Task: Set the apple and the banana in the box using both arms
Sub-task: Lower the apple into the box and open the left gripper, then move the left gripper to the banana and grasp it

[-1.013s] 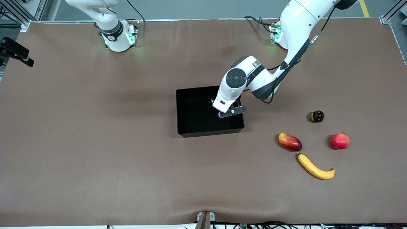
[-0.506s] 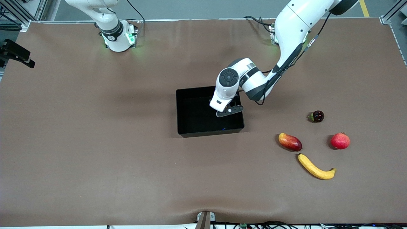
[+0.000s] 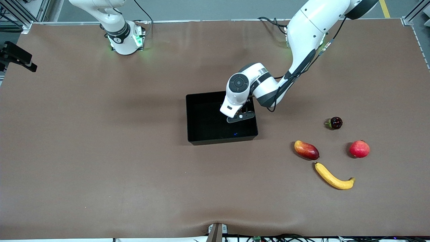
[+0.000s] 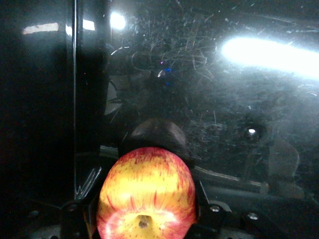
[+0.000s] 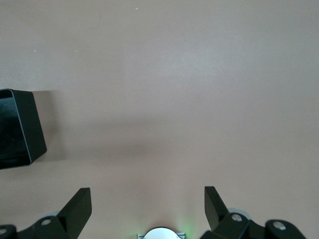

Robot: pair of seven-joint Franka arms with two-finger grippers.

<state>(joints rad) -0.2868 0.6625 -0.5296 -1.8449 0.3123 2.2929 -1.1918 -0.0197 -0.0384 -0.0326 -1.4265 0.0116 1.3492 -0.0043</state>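
The black box (image 3: 221, 139) sits mid-table. My left gripper (image 3: 240, 117) is inside it at the end toward the left arm, low over the floor (image 4: 224, 99). In the left wrist view it (image 4: 145, 204) is shut on the apple (image 4: 147, 191), red with yellow blotches and a dimple. The wrist hides the apple in the front view. The banana (image 3: 332, 177) lies on the table toward the left arm's end, nearer to the front camera than the box. My right gripper (image 5: 147, 191) is open and empty, held high over the table near its own base; it waits.
A red-and-yellow mango (image 3: 306, 150), an all-red round fruit with a crown tip (image 3: 359, 149) and a small dark fruit (image 3: 335, 123) lie close to the banana. The box also shows in the right wrist view (image 5: 17, 129). A brown mat covers the table (image 3: 100, 151).
My left gripper, with the apple in it, has moved a little farther over the box floor toward the right arm's end. The right arm and the fruits on the table have not moved.
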